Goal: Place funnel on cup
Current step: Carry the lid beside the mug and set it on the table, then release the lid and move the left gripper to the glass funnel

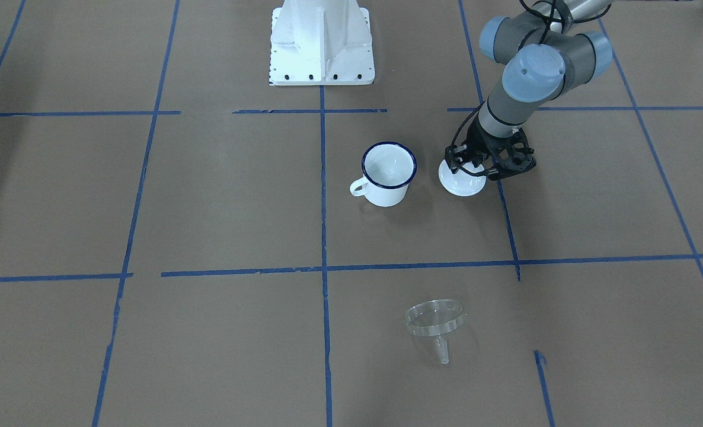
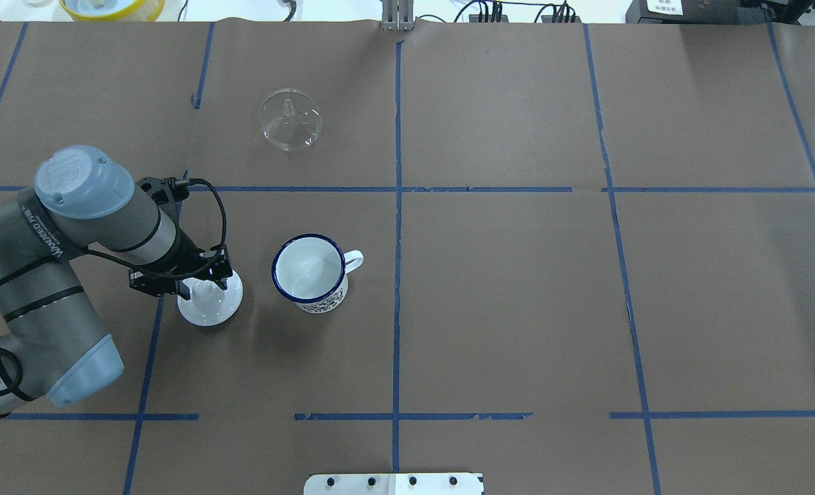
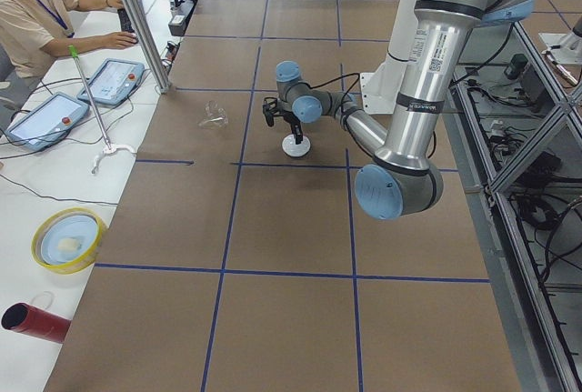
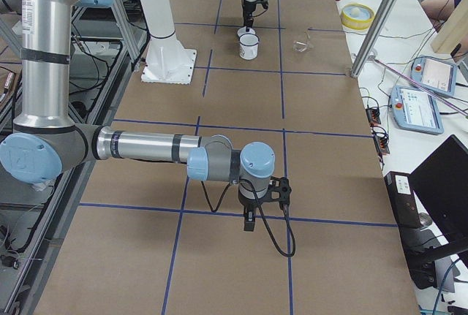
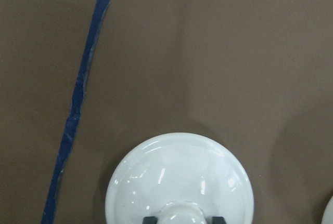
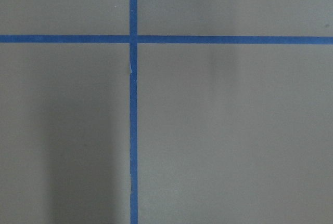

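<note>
The clear funnel lies on the brown paper with its spout sideways, far from both arms; it also shows in the overhead view. The white mug with a dark blue rim stands upright and empty at the table's middle. My left gripper points down beside the mug, opening around the knob of a round white lid that rests on the table; in the left wrist view its fingertips flank the knob. My right gripper hovers low over bare paper far from the mug; it is open.
The robot's white base stands behind the mug. Blue tape lines mark a grid on the paper. An operator sits at the side table with tablets. A yellow dish lies beyond the table's edge.
</note>
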Available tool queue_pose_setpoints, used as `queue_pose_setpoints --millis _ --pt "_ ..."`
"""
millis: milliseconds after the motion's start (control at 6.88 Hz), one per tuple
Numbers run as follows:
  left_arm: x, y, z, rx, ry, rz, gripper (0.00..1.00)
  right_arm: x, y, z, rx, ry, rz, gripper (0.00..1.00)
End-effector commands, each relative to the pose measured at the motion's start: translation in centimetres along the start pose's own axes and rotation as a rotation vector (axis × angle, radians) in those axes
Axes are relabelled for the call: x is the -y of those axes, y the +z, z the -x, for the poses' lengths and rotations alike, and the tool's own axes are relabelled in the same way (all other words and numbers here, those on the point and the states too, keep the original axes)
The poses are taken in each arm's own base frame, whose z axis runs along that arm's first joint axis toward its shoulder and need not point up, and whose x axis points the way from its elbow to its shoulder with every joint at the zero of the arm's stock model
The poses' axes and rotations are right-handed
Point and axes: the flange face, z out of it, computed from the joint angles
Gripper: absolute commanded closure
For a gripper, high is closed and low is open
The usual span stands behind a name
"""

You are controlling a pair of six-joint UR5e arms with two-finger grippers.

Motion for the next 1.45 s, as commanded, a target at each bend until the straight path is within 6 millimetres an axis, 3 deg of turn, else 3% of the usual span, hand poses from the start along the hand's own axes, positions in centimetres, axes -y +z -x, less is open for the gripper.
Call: queue_pose_setpoints --millis 0,291,436,582,873,1164,1309 --pt "-0.1 -3.1 0.0 -0.032 0.000 -0.023 0.05 0.0 0.0 0.0 0.000 0.000 0.000 0.00" --pt "6.5 -8.9 -0.4 -0.057 -0.101 -0.143 0.06 0.0 0.0 0.0 0.000 0.000 0.000 0.00" --pt "8.3 -9.5 -1.1 -0.066 -0.139 -0.162 0.06 0.0 0.0 0.0 0.000 0.000 0.000 0.00" --pt "9.7 -8.6 -2.5 -0.132 -0.244 -0.170 0.06 0.0 0.1 0.0 0.000 0.001 0.001 0.00" --pt "10.6 -8.7 -4.6 -0.311 -0.481 -0.170 0.05 0.0 0.0 0.0 0.000 0.000 0.000 0.00" --pt "13.7 -9.7 -10.2 -0.417 -0.748 -0.263 0.04 0.0 0.0 0.0 0.000 0.000 0.000 0.00" --pt "15.5 -9.4 -11.1 -0.508 -0.865 -0.321 0.01 0.0 0.0 0.0 0.000 0.000 0.000 0.00"
